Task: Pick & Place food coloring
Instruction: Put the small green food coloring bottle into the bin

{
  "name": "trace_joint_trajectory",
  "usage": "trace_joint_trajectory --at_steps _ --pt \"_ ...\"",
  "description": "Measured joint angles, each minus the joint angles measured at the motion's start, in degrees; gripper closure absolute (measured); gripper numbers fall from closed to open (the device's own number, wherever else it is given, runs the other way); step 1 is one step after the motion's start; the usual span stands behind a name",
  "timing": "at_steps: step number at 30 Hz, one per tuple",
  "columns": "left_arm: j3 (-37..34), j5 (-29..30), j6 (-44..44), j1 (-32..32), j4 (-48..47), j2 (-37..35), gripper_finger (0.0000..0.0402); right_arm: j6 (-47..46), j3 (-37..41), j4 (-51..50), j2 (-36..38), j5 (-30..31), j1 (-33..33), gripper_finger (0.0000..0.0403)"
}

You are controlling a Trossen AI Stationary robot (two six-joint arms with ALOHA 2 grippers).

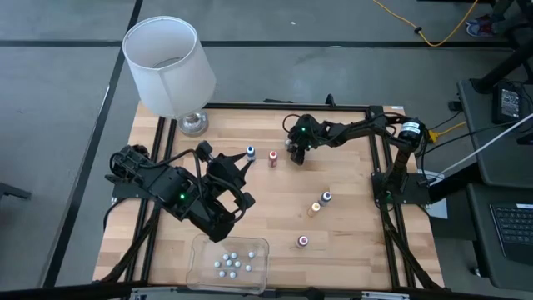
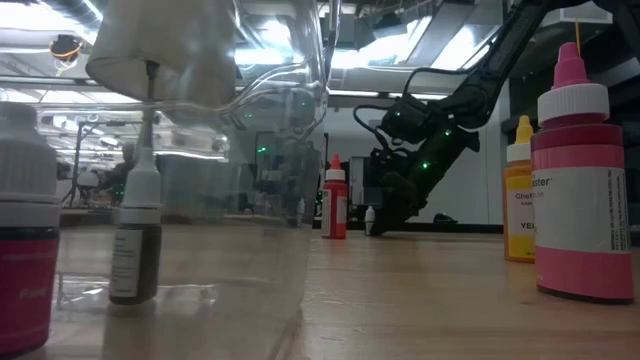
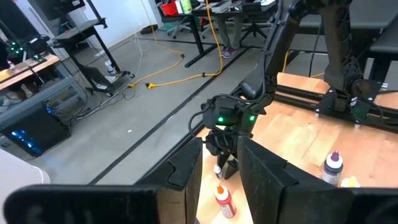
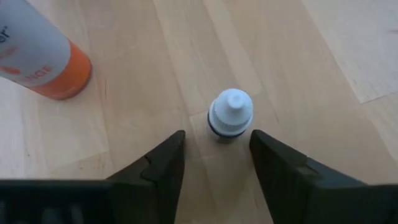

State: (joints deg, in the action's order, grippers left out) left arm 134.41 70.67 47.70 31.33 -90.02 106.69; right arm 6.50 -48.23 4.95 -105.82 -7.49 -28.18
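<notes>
I count six food coloring bottles standing mid-bench. My right gripper reaches down at upper centre, released, straddling a white-capped bottle. My left gripper, at centre-left, I cannot tell.

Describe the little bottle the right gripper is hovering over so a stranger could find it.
Start at the white lamp at the table's far edge, then go along to the right gripper. The bottle stands upright on the wood between its open fingers, white-capped with a dark collar, beside the red-orange bottle.
</notes>
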Motion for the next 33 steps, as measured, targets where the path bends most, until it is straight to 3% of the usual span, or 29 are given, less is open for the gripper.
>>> trace_joint_trajectory --at_steps 5,16,33 --pt "0.00 0.00 0.11 0.00 0.00 0.00 0.0304 -0.17 -0.02 0.91 0.00 0.10 0.00 0.0215" --pt "0.00 0.07 0.13 0.00 0.00 0.02 0.0304 -0.19 -0.02 2.42 -0.11 0.42 -0.04 0.0265" --pt "0.00 0.04 0.56 0.00 0.00 0.02 0.0304 -0.39 -0.09 3.90 -0.15 0.09 -0.04 0.0270"
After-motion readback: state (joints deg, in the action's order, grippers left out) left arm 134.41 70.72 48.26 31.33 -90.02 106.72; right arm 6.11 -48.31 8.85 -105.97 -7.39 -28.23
